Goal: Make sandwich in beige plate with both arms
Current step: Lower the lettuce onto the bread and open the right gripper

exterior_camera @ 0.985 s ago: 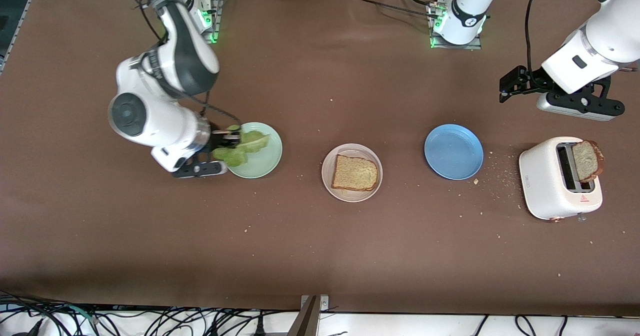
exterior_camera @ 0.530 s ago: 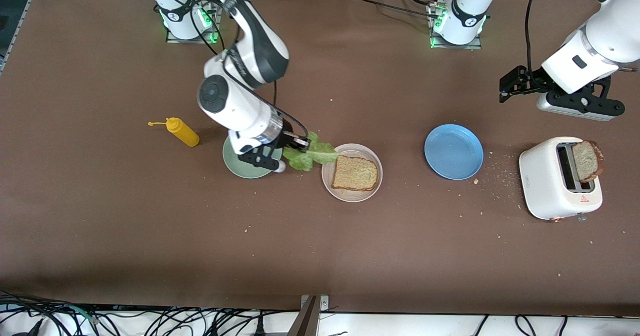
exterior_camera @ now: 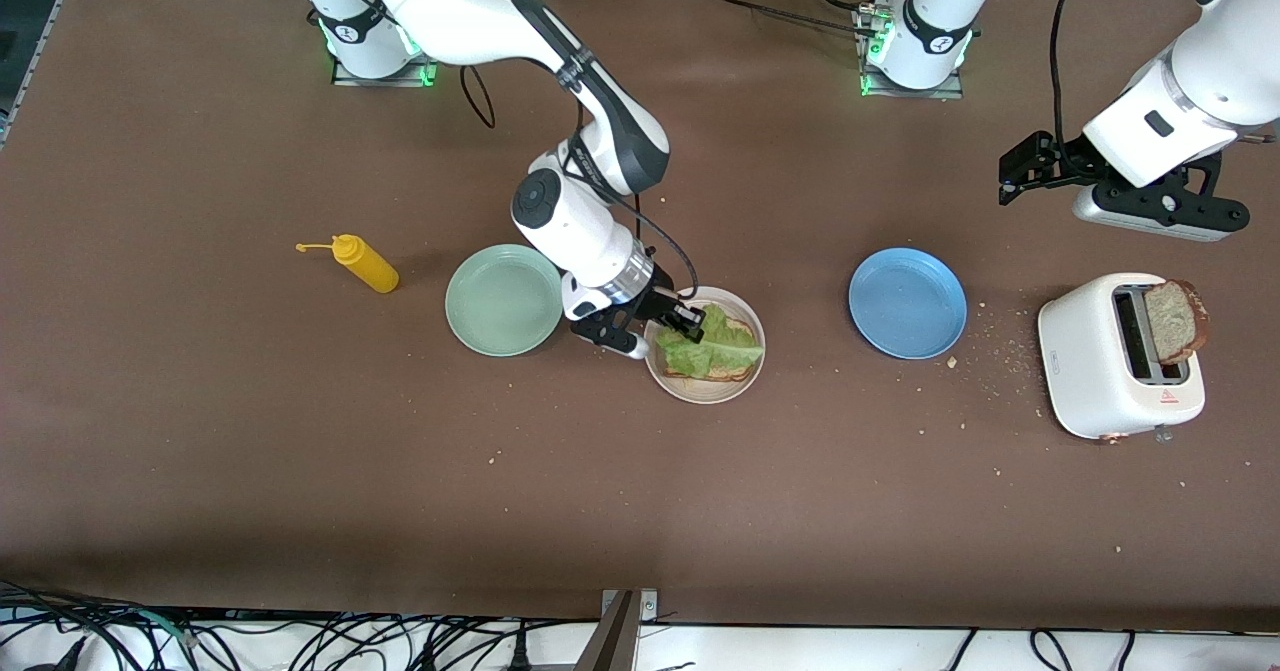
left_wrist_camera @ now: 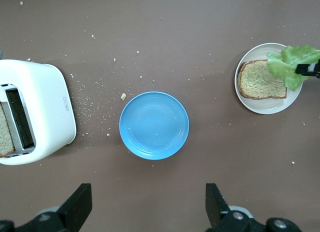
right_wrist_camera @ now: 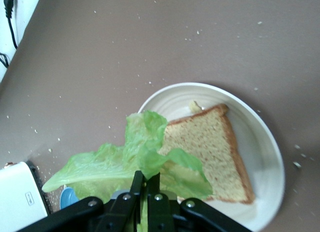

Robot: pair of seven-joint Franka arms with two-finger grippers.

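Right jaws clamped on lettuce leaf over bread, beige plate; left jaws apart

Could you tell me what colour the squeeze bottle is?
Yellow squeeze bottle, clearest in the front view.

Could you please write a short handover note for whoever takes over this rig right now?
Right gripper: shut on the lettuce leaf, over the beige plate.
Left gripper: open, holds nothing, waits above the table at the left arm's end, near the toaster.
Done: first bread slice lies on the beige plate; the lettuce is over it, not yet released.
Left: release the lettuce, then take the second bread slice from the toaster and put it on top.
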